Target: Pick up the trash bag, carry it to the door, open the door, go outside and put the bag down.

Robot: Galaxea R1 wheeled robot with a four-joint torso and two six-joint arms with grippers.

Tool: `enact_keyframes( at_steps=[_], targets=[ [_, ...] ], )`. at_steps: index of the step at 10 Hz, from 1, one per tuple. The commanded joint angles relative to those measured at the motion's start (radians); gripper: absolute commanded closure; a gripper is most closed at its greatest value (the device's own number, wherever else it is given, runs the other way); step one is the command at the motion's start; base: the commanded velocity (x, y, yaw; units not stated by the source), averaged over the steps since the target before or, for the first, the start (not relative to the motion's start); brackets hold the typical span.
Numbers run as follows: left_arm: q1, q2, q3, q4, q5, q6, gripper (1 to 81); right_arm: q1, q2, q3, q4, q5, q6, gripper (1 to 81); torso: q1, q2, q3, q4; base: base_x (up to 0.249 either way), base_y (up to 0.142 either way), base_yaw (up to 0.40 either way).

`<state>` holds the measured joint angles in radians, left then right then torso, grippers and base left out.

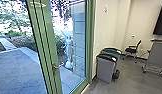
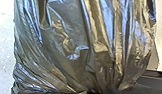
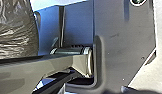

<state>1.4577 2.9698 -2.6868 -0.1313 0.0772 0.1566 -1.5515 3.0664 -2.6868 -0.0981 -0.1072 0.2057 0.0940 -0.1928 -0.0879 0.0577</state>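
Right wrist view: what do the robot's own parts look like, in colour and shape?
A smooth grey-beige bar meets a dark cylindrical joint with a pale, shiny ring at its end. Beside it is a wide, flat, dark grey plate with a slanted edge, faint dark marks and a round, pale-rimmed fitting.

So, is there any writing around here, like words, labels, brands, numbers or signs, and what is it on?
No text can be read.
Front bin: pale patch on its dark lid, too small to read.
Bin with the green lid: pale patch, too small to read.
Wall: small blue spot, too small to tell if it is a label.
Trash bag: no lettering I can make out.
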Motion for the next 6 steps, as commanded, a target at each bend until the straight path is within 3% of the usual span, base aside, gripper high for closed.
enact_keyframes(
  at_steps=[1,6],
  targets=[
    [-0.058,-0.004,-0.001,0.005,0.055,0.004,81.1,0.047,0.027,0.015,-0.009,-0.065,-0.014,1.0,0.000,0.000,0.000,0.000,0.127,0.000,0.000],
    [-0.058,-0.004,-0.001,0.005,0.055,0.004,81.1,0.046,0.027,0.013,-0.009,-0.065,-0.014,1.0,0.000,0.000,0.000,0.000,0.127,0.000,0.000]
  ],
)
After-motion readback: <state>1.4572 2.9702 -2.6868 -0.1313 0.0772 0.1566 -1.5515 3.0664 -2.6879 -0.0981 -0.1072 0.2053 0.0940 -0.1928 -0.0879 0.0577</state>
